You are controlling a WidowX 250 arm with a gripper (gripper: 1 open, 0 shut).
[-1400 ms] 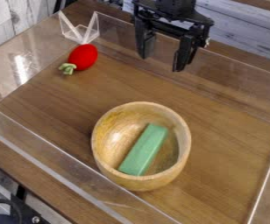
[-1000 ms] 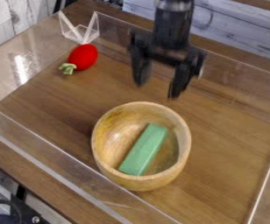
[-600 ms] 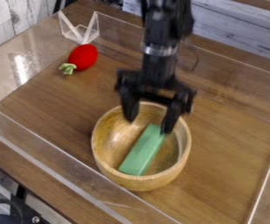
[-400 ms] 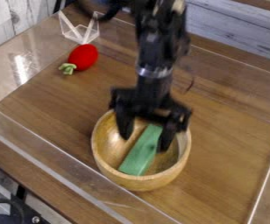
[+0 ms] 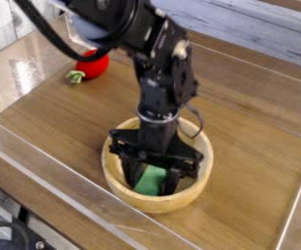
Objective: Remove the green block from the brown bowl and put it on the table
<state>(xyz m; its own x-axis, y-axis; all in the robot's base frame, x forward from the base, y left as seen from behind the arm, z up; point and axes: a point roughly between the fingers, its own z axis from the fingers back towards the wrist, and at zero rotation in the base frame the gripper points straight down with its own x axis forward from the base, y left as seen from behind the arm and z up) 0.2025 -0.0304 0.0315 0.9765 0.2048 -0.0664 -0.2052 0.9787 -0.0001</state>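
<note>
The brown bowl (image 5: 182,199) stands on the table (image 5: 260,125) near its front. Inside it lies the green block (image 5: 150,180), of which only a short green stretch shows between the fingers. My gripper (image 5: 153,172) points straight down into the bowl, one dark finger on each side of the block, shut on it. The black arm rises from there towards the upper left and hides the bowl's far rim and much of the block.
A red strawberry toy (image 5: 92,65) lies at the back left, half behind the arm. Clear plastic walls (image 5: 46,168) edge the tabletop along the front and sides. Bare wood extends to the right of the bowl.
The gripper came down and towards the camera from above the table's far side into the bowl. Its jaws, spread wide earlier, have closed on the green block.
</note>
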